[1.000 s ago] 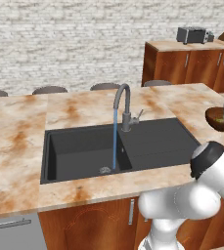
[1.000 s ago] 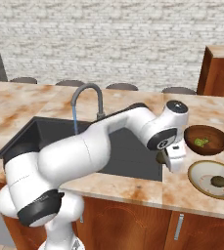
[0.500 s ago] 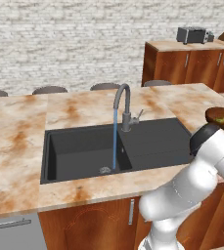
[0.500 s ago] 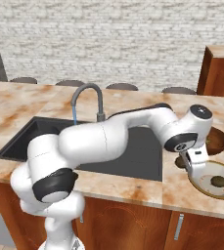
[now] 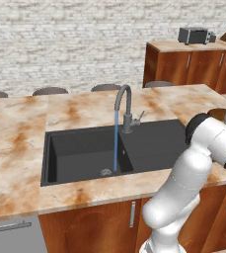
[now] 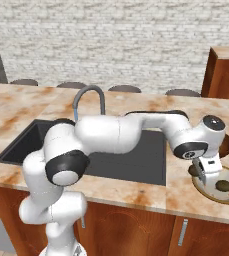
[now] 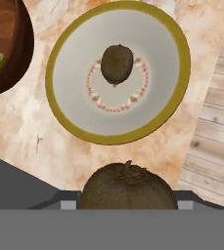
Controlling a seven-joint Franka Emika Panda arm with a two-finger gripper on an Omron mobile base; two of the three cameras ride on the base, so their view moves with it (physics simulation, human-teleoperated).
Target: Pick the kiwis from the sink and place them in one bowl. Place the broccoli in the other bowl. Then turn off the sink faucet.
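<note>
One kiwi (image 7: 128, 188) pinched in the claw (image 6: 206, 172) just beside the pale bowl (image 7: 74, 112).
Second kiwi (image 7: 116, 63) lies at its centre; wide bare rim all round, worktop (image 7: 59, 156) edge close beside.

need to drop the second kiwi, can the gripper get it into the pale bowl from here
Probably yes: the gripper holds a kiwi just beside the pale bowl, whose middle holds one kiwi with bare space around it.

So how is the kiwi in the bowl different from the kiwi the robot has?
The kiwi in the bowl lies free in the middle of the pale bowl; the kiwi in the gripper is held above the counter, beside the bowl's rim. In the hand view the held kiwi looks much bigger, but it is just nearer the camera. Both are brown, fuzzy and oval.
</note>
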